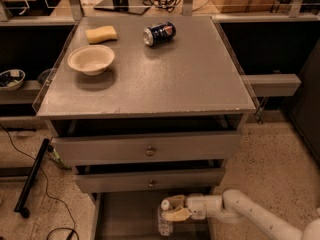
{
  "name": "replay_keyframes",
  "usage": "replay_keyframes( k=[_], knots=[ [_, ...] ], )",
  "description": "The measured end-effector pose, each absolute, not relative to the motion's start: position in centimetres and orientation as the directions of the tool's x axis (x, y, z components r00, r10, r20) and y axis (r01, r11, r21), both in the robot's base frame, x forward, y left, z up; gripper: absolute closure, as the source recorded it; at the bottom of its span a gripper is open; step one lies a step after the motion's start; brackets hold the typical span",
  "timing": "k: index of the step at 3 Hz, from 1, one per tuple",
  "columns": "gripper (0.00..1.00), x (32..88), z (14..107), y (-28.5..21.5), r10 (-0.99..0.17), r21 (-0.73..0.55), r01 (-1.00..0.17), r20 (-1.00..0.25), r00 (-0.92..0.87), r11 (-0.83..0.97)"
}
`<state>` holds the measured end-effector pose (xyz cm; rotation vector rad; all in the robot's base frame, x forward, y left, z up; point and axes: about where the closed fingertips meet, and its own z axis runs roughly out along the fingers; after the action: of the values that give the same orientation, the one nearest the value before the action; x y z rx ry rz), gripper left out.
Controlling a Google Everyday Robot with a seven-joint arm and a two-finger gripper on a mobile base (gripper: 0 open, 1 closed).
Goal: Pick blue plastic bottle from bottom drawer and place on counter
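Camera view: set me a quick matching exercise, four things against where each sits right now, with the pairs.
1 dark blue soda can
2 cream round bowl
3 yellow sponge
4 two-finger gripper

A raised over the grey bottom drawer, at the clear plastic bottle
B upright, left side of the speckled grey counter
C on its side, counter's far part
D counter's far left, behind the bowl

Pairs: 1-C, 2-B, 3-D, 4-A
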<state>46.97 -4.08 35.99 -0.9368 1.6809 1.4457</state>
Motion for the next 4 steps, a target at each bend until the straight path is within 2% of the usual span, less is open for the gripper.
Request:
replay_keyframes(
  k=[1,4],
  knots=[
    [1.0,46.9,39.8,-6.2,-0.068,0.47,-0.873,-0.874,-0.48,0.128],
    [1.0,44.9,43.0,-8.2,-0.053,0.462,-0.872,-0.878,-0.475,0.162]
  ],
)
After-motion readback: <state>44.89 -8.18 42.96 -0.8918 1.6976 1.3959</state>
